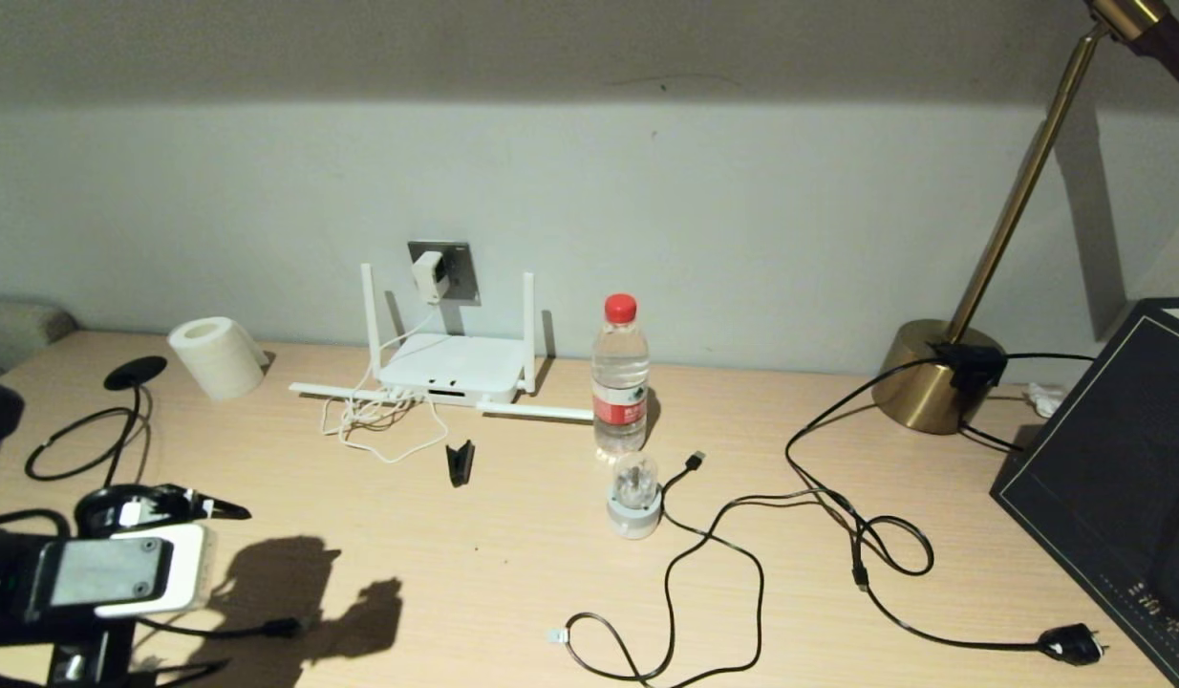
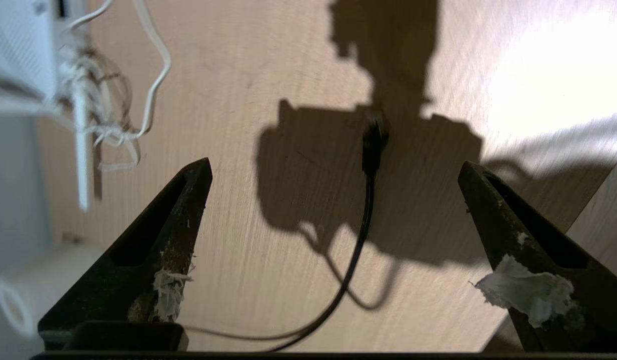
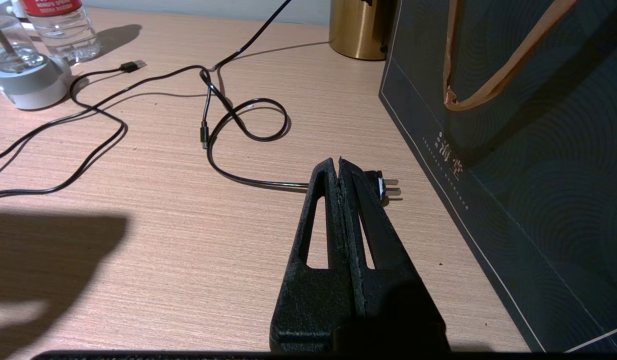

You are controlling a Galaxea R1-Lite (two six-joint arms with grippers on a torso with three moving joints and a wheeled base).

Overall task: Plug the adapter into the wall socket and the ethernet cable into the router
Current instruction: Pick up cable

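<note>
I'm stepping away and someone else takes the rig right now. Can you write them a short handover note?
Left tool: open, empty, above the desk at the front left, over the ethernet cable end lying there.
Right tool: shut, empty, parked above the desk near the black lamp plug.
Adapter: already sitting in the wall socket; that step looks done.
Router: against the wall below the socket.
Left to do: grasp the ethernet connector and plug it into the router.
</note>
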